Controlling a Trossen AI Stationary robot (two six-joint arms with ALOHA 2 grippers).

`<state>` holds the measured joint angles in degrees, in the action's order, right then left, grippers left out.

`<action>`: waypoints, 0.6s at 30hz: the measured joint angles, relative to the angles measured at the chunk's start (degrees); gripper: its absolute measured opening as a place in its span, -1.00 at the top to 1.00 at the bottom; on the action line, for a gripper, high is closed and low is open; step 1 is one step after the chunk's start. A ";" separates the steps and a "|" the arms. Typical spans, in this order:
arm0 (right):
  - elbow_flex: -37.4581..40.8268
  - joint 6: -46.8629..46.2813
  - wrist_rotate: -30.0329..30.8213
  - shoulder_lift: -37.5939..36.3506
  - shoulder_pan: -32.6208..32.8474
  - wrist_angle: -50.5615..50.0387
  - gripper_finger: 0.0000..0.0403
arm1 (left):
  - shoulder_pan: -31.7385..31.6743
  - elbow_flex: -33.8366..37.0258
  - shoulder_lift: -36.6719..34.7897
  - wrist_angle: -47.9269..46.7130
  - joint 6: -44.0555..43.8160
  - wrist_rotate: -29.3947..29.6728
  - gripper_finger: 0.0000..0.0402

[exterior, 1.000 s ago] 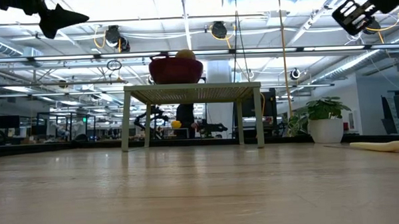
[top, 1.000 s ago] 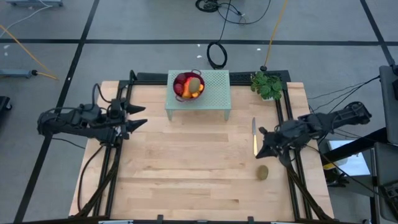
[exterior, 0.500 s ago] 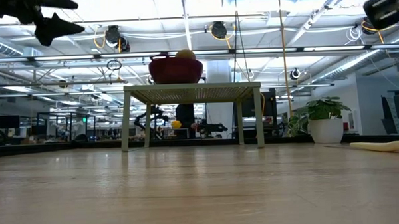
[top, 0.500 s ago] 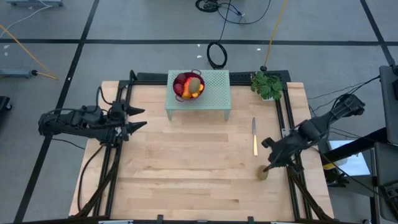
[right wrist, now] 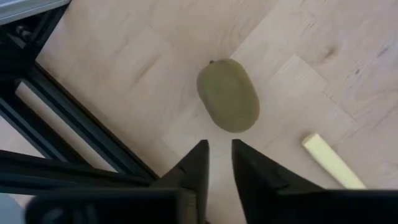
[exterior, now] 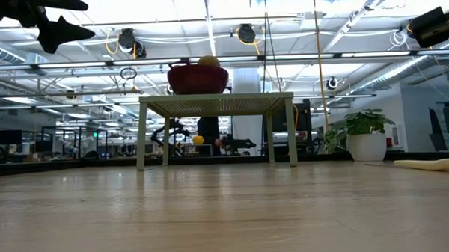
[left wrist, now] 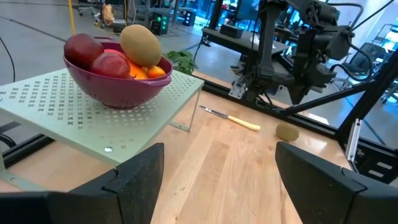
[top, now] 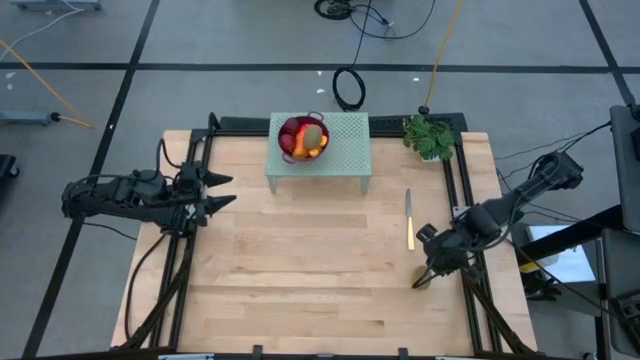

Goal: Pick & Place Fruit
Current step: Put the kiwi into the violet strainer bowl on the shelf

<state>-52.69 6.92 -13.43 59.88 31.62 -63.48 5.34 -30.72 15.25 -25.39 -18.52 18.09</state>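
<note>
Jaws barely parted, right gripper [right wrist: 217,163] above flat-lying kiwi [right wrist: 228,95].

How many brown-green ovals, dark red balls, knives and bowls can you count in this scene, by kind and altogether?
brown-green ovals: 2
dark red balls: 2
knife: 1
bowl: 1
Total: 6

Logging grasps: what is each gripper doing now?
Left gripper: open, empty.
Right gripper: barely open, empty, above the kiwi.
</note>
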 joint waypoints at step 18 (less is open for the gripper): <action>0.02 7.57 -3.40 5.53 0.00 0.26 -0.16 | 0.00 -0.02 0.00 -0.02 -1.51 -0.32 -0.53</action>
<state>-52.66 14.49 -16.83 65.41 31.61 -63.22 5.34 -30.74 15.25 -25.41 -20.03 17.77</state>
